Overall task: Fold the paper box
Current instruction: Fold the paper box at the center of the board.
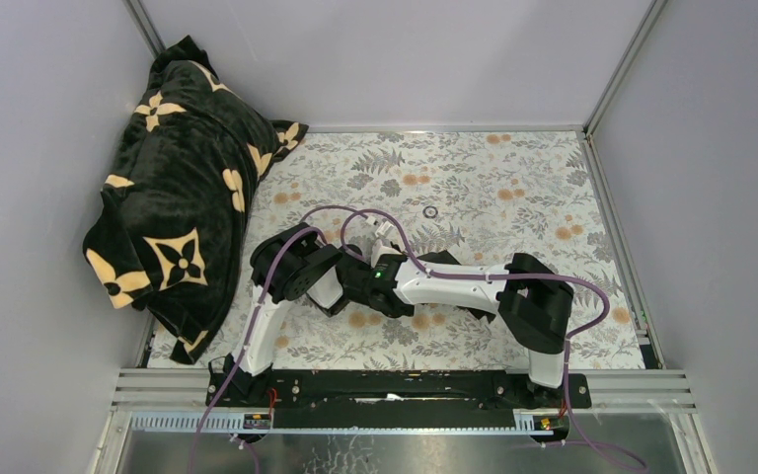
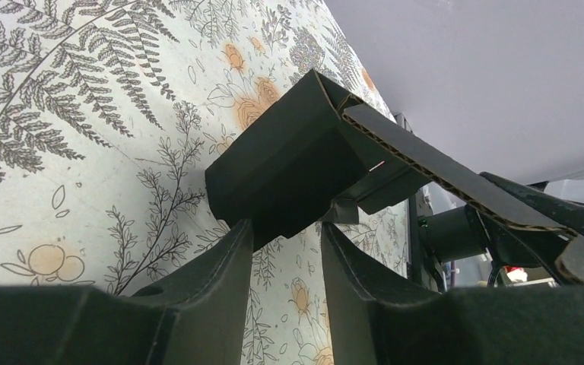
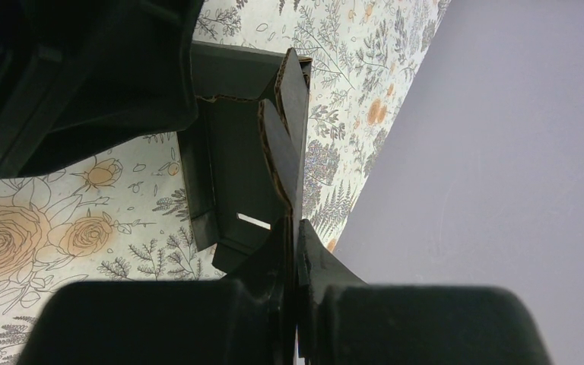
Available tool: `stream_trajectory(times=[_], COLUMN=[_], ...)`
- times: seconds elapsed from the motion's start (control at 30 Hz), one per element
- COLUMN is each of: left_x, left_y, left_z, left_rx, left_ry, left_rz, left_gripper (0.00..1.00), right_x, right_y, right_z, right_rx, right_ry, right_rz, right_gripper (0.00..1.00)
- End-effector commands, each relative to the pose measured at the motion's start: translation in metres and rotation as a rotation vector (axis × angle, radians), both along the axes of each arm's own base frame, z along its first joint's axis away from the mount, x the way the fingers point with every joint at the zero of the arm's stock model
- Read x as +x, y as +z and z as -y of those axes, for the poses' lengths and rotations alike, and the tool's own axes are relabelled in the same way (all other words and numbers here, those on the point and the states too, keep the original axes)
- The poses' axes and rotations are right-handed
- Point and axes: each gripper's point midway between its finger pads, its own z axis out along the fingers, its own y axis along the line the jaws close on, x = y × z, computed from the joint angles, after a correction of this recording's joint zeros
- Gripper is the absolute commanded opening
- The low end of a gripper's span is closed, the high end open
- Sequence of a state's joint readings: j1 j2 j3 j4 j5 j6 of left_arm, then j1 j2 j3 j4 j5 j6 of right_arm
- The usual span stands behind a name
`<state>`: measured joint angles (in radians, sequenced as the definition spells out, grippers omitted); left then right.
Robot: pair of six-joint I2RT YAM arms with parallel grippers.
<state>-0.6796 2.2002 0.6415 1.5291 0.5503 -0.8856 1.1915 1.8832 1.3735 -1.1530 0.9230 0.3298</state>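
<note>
Just four o'clock of the table [image 1: 513, 197] centre, mid-fold, my right gripper [image 3: 293, 232] pinches a paper box [image 3: 232, 167] flap, left gripper [image 2: 283, 228] gaping; next I'd regrip and fold the wall.

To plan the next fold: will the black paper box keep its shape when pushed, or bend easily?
The paper box is probably stiff: its cut edge shows corrugated layers. It likely bends along creases, where panels stand angled. It seems light, since the right gripper pinches just one flap.
</note>
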Motion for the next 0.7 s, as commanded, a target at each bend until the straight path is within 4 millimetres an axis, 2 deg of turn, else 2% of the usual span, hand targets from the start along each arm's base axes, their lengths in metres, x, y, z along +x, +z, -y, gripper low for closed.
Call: stream_trajectory(times=[0.0,0.2,0.4,0.67], left_x=[0.004,0.007,-0.001,-0.013], left_y=[0.029,0.029,0.030,0.033], left_z=[0.009,0.012,0.014,0.020], left_rx=[-0.057,-0.059,-0.062,-0.082], left_ry=[-0.031,-0.048,-0.109,-0.232], left_rz=[0.171,0.192,0.212,0.234], left_gripper=[0.45,0.46,0.46,0.46], right_x=[-0.006,-0.006,-0.010,-0.014], right_y=[-0.008,-0.007,-0.006,-0.016], right_z=[-0.016,-0.016,-0.015,-0.010], right_rx=[0.125,0.136,0.172,0.163], right_ry=[-0.011,-0.003,0.020,0.018], right_rz=[-0.014,-0.016,-0.035,-0.060], right_gripper=[0.00,0.00,0.00,0.00])
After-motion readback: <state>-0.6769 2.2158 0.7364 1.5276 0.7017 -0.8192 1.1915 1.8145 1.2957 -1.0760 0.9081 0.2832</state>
